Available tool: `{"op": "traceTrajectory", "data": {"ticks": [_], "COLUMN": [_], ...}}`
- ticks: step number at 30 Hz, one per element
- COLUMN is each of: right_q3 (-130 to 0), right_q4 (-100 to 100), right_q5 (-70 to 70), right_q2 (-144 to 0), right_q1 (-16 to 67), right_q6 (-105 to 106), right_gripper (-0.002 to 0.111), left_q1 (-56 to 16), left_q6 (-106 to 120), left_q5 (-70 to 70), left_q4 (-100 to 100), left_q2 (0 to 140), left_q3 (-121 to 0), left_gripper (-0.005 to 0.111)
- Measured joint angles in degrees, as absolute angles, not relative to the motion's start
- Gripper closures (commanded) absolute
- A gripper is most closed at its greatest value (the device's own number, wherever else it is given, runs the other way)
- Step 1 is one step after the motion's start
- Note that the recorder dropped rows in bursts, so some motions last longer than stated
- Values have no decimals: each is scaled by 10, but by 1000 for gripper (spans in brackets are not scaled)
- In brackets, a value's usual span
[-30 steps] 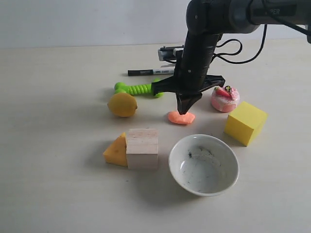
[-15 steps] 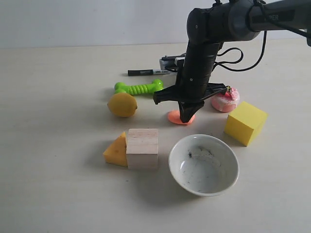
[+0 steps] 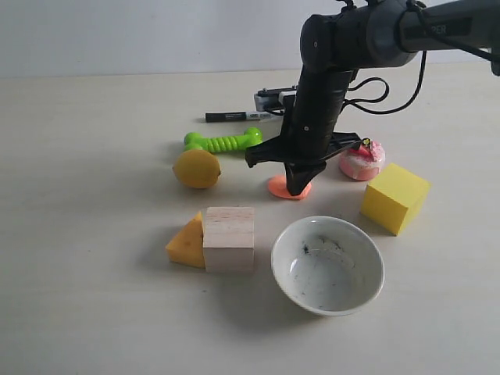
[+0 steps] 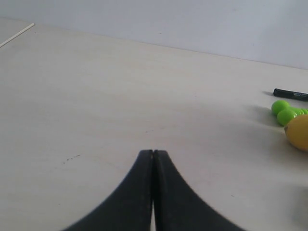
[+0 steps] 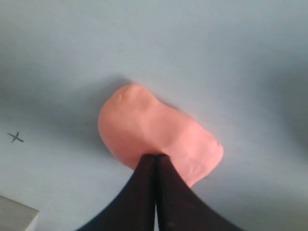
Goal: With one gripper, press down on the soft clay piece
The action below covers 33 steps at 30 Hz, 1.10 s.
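The soft clay piece (image 3: 278, 187) is a flat salmon-orange blob lying on the table between the lemon and the pink cake toy; the right wrist view shows it as an oval with a shallow dent (image 5: 154, 137). My right gripper (image 3: 295, 190) points straight down with its jaws shut, and its tip rests on the clay's near part (image 5: 155, 155). Nothing is held between the fingers. My left gripper (image 4: 153, 152) is shut and empty, well above bare table far to the left, out of the exterior view.
A yellow lemon (image 3: 197, 169), green dumbbell toy (image 3: 223, 142) and black marker (image 3: 238, 116) lie left and behind. A pink cake toy (image 3: 361, 158) and yellow cube (image 3: 394, 198) are right. A white bowl (image 3: 327, 266), wooden block (image 3: 228, 239) and yellow wedge (image 3: 187, 242) sit in front.
The right arm has come down and slightly forward, bringing the shut gripper tip from just above the clay onto it. The clay looks partly covered now. Nothing else moved.
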State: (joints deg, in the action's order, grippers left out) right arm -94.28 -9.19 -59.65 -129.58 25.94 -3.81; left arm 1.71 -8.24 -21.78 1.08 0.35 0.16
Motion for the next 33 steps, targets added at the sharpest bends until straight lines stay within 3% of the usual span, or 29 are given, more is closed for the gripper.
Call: {"op": "traceTrajectory", "data": {"ticks": [33], "right_q3": [-951], "right_q4": [-97], "right_q5": [-599], "right_q2": [-1322], "right_q1": [259], "right_q6": [50], "right_gripper": [108], "left_q1": [17], "left_q6": [-82], "left_q5": [-218], "left_q4": [11], "left_q2": [3], "left_q3": [2], "left_gripper": [107]}}
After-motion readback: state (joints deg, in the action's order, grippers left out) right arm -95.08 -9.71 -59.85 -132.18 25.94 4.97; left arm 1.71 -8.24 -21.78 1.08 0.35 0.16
